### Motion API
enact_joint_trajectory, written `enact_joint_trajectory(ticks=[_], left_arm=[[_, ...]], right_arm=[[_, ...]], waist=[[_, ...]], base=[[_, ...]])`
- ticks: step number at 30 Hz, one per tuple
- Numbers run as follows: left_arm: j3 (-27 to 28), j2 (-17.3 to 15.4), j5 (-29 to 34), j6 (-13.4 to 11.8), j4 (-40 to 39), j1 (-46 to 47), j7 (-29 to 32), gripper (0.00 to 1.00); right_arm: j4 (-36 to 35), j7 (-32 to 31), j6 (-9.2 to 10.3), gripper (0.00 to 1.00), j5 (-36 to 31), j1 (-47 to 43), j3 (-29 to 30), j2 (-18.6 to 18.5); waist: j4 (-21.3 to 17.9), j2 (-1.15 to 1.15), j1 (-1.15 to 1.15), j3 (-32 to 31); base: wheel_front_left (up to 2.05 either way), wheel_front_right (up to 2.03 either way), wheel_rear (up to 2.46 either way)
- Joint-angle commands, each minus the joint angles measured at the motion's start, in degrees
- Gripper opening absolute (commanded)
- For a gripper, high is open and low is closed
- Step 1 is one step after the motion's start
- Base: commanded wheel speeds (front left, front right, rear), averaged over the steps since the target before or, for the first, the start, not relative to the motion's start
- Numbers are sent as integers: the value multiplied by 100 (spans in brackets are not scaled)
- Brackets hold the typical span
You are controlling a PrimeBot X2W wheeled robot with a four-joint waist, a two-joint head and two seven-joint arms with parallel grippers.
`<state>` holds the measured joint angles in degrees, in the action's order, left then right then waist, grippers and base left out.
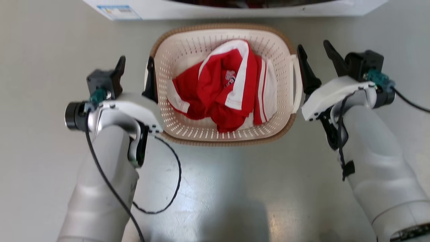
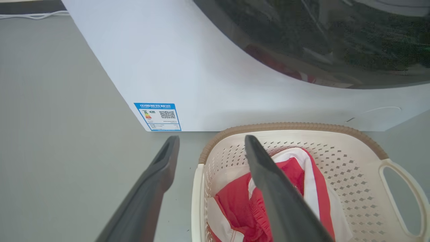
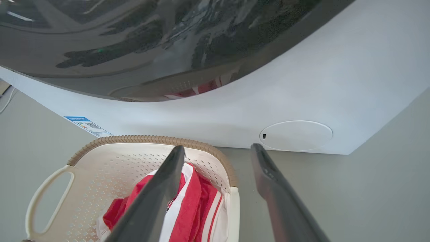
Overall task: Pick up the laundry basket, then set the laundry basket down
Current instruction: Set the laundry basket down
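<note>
The laundry basket (image 1: 188, 47) is cream-white and perforated, with a brown rim. It stands on the grey floor just in front of me and holds a red and white garment (image 1: 218, 90). My left gripper (image 1: 135, 70) is open at the basket's left side. In the left wrist view the left gripper (image 2: 211, 139) straddles the side handle (image 2: 197, 188), one finger outside and one over the basket (image 2: 336, 148). My right gripper (image 1: 315, 55) is open beside the right handle (image 1: 295, 84). The right wrist view shows the right gripper (image 3: 218, 148) astride that edge of the basket (image 3: 111, 158).
A white washing machine (image 1: 235, 10) with a dark round door (image 2: 319, 40) stands right behind the basket, almost touching its far rim. A blue label (image 2: 158, 116) marks its lower left corner. Black cables (image 1: 174, 174) hang from my forearms over the bare floor.
</note>
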<state>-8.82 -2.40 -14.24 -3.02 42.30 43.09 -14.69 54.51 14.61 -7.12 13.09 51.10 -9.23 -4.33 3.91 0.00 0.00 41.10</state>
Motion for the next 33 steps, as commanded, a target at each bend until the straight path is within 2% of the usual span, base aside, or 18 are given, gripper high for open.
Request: enact_joint_trajectory(ticks=[1,12,21,33], left_arm=[[203,-174,97,-26,-258,-365,-30,100],[632,-156,581,-16,-1484,-1919,-30,100],[810,-130,792,-26,-2466,-3243,-30,100],[735,-71,793,-105,-3586,-4557,-30,100]], right_arm=[[-300,39,-36,100,-32,-378,-50,146],[-1915,39,-36,100,101,-1956,101,146],[-2911,39,-36,100,201,-3286,310,146],[-3821,39,-36,100,311,-4546,386,146]], waist=[[-52,0,0,-319],[-205,0,0,-1661],[-321,0,0,-2681],[-321,0,0,-3429]], base=[[0,0,0],[0,0,0],[0,0,0],[0,0,0]])
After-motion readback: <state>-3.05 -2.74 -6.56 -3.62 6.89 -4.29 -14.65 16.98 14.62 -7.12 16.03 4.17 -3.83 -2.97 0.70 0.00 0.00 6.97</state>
